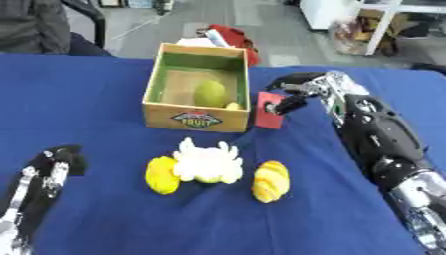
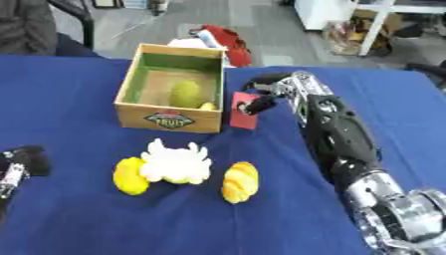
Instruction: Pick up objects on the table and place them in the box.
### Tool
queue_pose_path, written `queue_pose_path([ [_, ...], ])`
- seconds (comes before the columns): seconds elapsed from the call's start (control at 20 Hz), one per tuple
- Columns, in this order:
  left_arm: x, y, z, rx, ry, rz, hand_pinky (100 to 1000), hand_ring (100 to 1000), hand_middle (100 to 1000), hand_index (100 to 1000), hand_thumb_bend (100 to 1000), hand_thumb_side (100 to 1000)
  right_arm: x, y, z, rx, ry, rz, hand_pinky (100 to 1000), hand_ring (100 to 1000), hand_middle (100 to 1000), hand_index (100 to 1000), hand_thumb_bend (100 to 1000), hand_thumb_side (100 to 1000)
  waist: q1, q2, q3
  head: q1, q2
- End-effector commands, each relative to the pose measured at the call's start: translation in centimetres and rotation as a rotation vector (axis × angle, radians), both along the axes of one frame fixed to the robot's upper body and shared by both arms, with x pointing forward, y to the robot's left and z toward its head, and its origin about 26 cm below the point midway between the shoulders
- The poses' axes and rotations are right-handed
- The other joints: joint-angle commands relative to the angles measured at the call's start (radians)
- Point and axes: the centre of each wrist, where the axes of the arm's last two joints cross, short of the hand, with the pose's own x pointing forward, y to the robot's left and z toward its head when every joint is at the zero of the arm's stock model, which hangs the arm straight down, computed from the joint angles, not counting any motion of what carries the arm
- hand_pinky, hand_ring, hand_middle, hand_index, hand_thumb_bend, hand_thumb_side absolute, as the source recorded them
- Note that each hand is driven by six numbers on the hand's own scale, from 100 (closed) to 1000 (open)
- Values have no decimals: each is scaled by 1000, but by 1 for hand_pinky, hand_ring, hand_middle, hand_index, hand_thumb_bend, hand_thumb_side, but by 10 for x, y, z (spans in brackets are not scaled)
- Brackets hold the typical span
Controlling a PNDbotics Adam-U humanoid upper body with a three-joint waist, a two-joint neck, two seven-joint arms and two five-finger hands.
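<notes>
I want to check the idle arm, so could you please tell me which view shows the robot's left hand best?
The left eye view: the black left hand shows at the lower left with its forearm, held above the blue tablecloth. The right eye view shows only part of it, cut off at the left edge.

left hand (image 1: pixel 52 167) cropped, box (image 1: pixel 197 118) label blurred

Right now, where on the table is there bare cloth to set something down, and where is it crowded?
Bare blue cloth lies left of the box, and more in front of the yellow, white and orange pieces. It is crowded at the box's right side, where the right hand holds a red card. The left hand is held above the cloth at lower left.
</notes>
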Motion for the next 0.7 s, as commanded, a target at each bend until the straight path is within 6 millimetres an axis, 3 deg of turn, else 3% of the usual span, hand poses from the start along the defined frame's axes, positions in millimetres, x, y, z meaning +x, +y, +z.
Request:
queue_pose_path([
  [0.05, 1, 3, 9, 15, -30, 4, 656, 620, 572, 742, 100, 728, 0, -4, -2, 32, 14, 9, 861, 984, 993, 1000, 100, 1000, -5, 3, -2, 2, -12],
  [0.7, 2, 3, 10, 15, -33, 4, 657, 621, 572, 742, 100, 727, -11, -20, -34, 278, 271, 137, 837, 953, 968, 1000, 100, 1000, -7, 0, -4, 3, -14],
])
